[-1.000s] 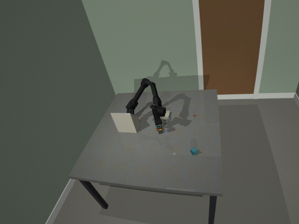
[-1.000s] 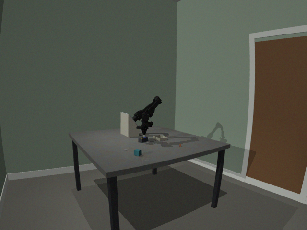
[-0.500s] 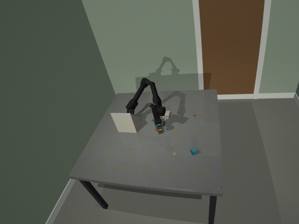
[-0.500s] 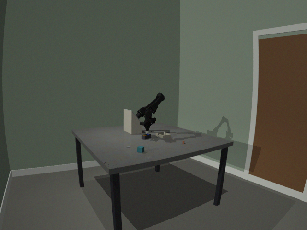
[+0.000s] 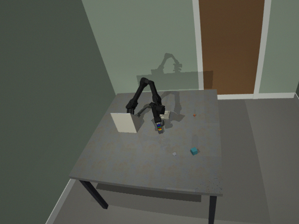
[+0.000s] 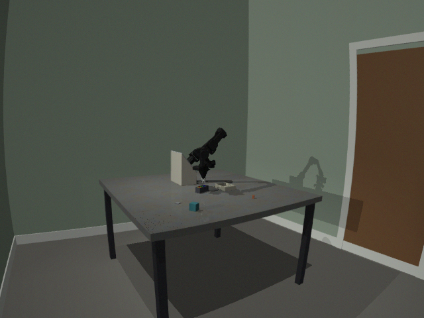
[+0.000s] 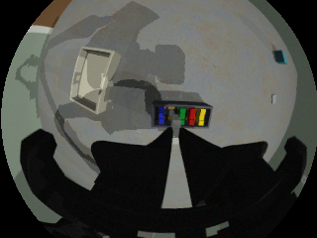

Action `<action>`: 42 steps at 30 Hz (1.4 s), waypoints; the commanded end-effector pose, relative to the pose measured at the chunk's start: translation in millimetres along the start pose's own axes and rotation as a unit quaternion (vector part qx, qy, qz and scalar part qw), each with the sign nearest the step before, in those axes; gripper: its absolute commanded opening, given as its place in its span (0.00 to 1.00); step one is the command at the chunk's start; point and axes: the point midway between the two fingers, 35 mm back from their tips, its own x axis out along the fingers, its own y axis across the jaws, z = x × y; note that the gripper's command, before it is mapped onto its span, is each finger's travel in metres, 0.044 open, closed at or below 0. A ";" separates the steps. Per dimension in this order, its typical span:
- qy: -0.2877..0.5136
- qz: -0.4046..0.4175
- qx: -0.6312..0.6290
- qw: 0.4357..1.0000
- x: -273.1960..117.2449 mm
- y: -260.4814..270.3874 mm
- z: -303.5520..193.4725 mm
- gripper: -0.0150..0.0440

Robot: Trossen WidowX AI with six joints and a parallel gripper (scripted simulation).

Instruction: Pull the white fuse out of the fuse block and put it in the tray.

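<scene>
My gripper (image 5: 158, 121) (image 6: 203, 178) (image 7: 174, 131) is shut on the white fuse (image 6: 203, 180) (image 7: 176, 126), which hangs below the fingertips. In the exterior view the fuse is above the dark fuse block (image 5: 160, 131) (image 6: 201, 190) (image 7: 184, 104), with a small gap. The block holds a blue fuse (image 7: 161, 115), a green fuse (image 7: 182, 116), a red fuse (image 7: 192, 117) and a yellow fuse (image 7: 201, 117). Between blue and green, no white fuse is seated; the held fuse partly hides this part. The cream tray (image 5: 166, 118) (image 6: 227, 188) (image 7: 113, 64) lies left of the block in the wrist view.
A tall cream panel (image 5: 124, 122) (image 6: 176, 168) stands near the arm's base. A teal cube (image 5: 194, 150) (image 6: 194, 206) (image 7: 280, 57), a small white piece (image 5: 174, 153) (image 6: 177, 203) (image 7: 273, 98) and a small orange object (image 5: 194, 115) (image 6: 253, 197) lie on the table, away from the block.
</scene>
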 end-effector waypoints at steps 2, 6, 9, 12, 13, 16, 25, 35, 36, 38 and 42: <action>0.004 -0.005 -0.004 1.000 -2.3 11.7 10.2 0.25; 0.006 -0.009 -0.003 1.000 -2.6 32.1 25.8 0.25; 0.006 -0.012 -0.003 1.000 -2.5 48.8 36.4 0.25; 0.006 -0.013 -0.003 1.000 -2.3 66.5 46.0 0.25; 0.006 -0.013 -0.003 1.000 -2.2 72.6 48.9 0.25; 0.005 -0.012 -0.003 1.000 -1.9 91.6 56.8 0.25; 0.002 -0.004 -0.004 1.000 -1.5 153.0 72.7 0.25; 0.001 0.002 -0.004 1.000 -1.6 178.0 75.4 0.25; 0.001 0.002 -0.004 1.000 -0.9 178.0 75.5 0.25; 0.001 0.002 -0.004 1.000 2.1 177.9 75.6 0.25; 0.001 0.002 -0.005 1.000 8.5 177.7 75.8 0.25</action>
